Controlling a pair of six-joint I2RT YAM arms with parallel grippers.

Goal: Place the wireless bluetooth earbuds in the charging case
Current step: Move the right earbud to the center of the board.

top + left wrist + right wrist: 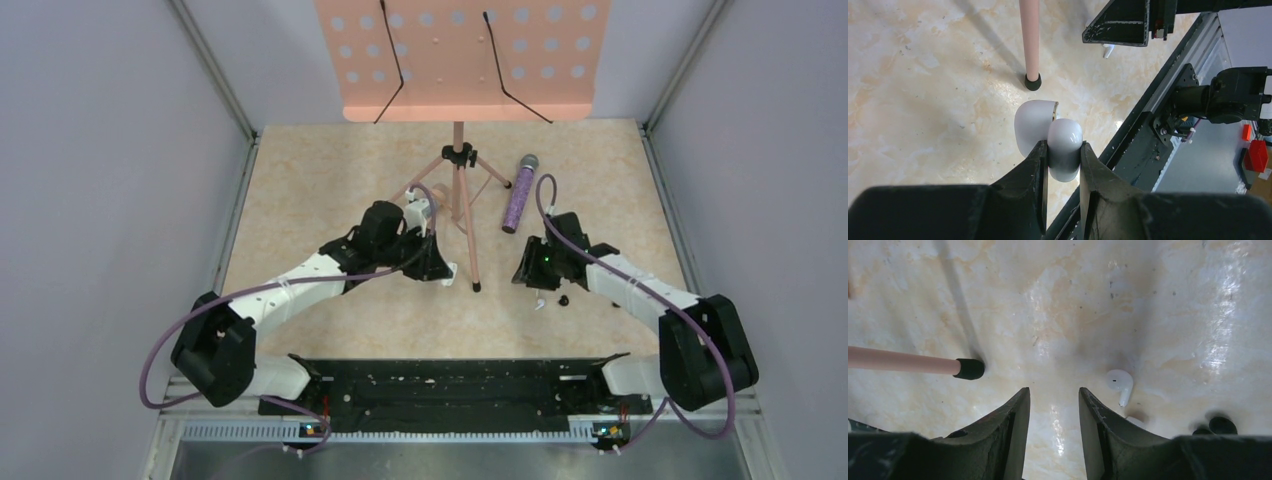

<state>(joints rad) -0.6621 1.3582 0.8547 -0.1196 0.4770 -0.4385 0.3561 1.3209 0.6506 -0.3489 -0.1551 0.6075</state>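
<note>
The case point(1064, 145) and earbud point(1119, 382) are smooth, glossy white plastic. The counter point(1048, 300) has a shiny, marble-patterned surface.

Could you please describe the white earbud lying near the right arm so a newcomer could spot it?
Find the pink music stand. The right arm's fingers hover near its front foot, and the earbud lies beside them: tiny, white, stemmed, unlike the black piece nearby.

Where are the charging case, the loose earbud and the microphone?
charging case point(1064, 150): left wrist view, its rounded white body.
earbud point(1118, 380): right wrist view, its round head.
microphone point(517, 203): top external view, its purple handle.
</note>
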